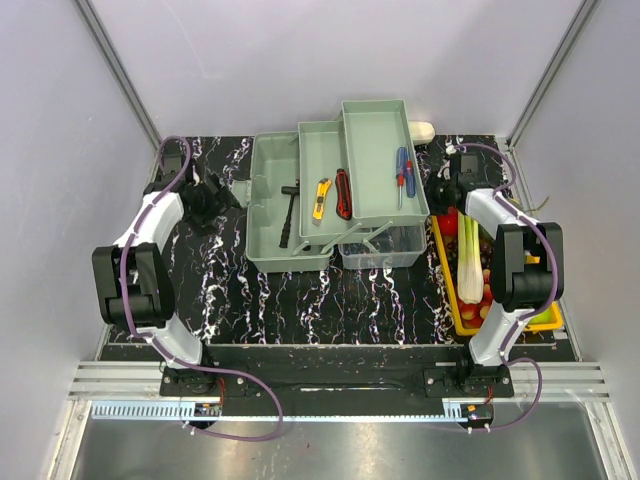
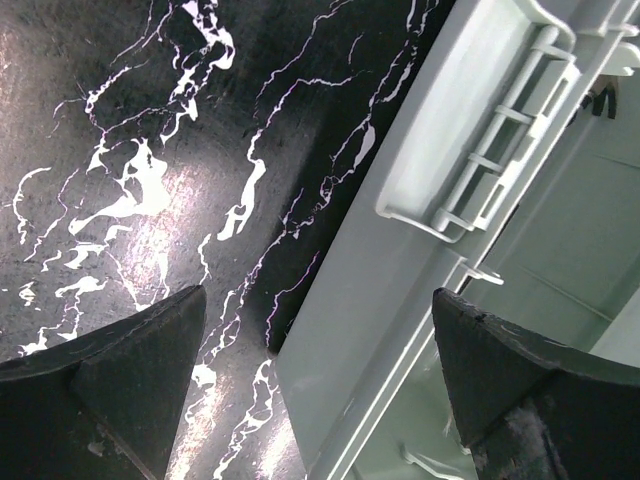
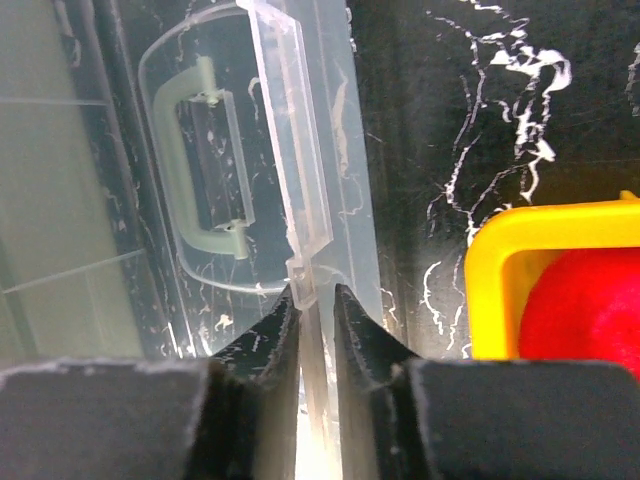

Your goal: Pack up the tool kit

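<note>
A: From above, where does the tool kit sit?

B: The tool kit (image 1: 275, 160) stands open in the middle of the black marbled table (image 1: 230, 290), with its pale green trays fanned out toward the far right. A black hammer (image 1: 290, 208) lies in the base. A yellow knife (image 1: 320, 198) and a red knife (image 1: 343, 193) share the middle tray, and two screwdrivers (image 1: 404, 172) lie in the topmost one. The clear lid (image 1: 380, 247) is at the box's near right.

A: And the arms?

B: The left gripper (image 1: 228, 196) is just beside the box's left wall. The right gripper (image 1: 440, 192) is at the top tray's right edge. From up here I cannot tell how either pair of jaws stands. A yellow tray (image 1: 448, 285) holding a leek (image 1: 470, 255) lies to the right of the kit.

A: The left wrist view?

B: The left gripper (image 2: 318, 300) has its fingers (image 2: 130, 390) spread wide apart above the table (image 2: 150, 150). The tool kit's (image 2: 370, 330) pale wall runs diagonally up the right side, and a latch (image 2: 480, 150) stands out from it.

A: The right wrist view?

B: The right gripper (image 3: 315, 310) has its fingers (image 3: 270, 345) pinched nearly together on the thin edge of the clear lid (image 3: 300, 130), which rises between them. The lid's pale green handle (image 3: 195, 170) shows on the left. On the right, apart from the lid, a corner of the yellow tray (image 3: 500, 270) holds a red vegetable (image 3: 590, 310).
</note>
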### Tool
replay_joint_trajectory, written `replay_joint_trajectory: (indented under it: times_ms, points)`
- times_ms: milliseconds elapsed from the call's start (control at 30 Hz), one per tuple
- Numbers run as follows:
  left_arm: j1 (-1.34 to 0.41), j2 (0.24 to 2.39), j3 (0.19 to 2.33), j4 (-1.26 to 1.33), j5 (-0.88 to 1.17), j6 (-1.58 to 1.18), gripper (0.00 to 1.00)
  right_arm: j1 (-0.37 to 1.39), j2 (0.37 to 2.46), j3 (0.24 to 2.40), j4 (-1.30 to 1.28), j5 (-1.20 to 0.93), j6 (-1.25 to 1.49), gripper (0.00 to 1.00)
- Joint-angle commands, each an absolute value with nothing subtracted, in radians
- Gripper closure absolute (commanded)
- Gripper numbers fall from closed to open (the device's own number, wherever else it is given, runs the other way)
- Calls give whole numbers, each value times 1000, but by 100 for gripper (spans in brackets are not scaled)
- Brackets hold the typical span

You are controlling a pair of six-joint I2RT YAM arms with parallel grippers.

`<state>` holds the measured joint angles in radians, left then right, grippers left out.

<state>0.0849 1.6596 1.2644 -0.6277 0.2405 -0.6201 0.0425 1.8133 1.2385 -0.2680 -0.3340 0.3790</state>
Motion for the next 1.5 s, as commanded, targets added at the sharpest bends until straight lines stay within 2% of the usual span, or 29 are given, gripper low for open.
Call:
replay_joint_trajectory:
  times_ms: [0, 200, 400, 567, 833, 1467]
  points:
    - [92, 1658, 1247, -597, 249, -643, 2, 64, 1812, 1275, -307, -226, 334, 86]
    - [92, 1626, 1209, -595, 195, -664, 2, 89, 1776, 1318, -367, -112, 308, 100]
    - [92, 1583, 1105, -571, 147, -756, 2, 120, 1744, 1385, -445, -23, 296, 100]
    - [87, 1580, 1023, -506, 190, -819, 2, 130, 1715, 1436, -488, -11, 307, 100]
    - [6, 1624, 1019, -476, 218, -838, 2, 137, 1698, 1538, -560, -5, 308, 100]
    - [-187, 1623, 962, -403, 169, -890, 3, 276, 1695, 1746, -744, 311, 275, 100]
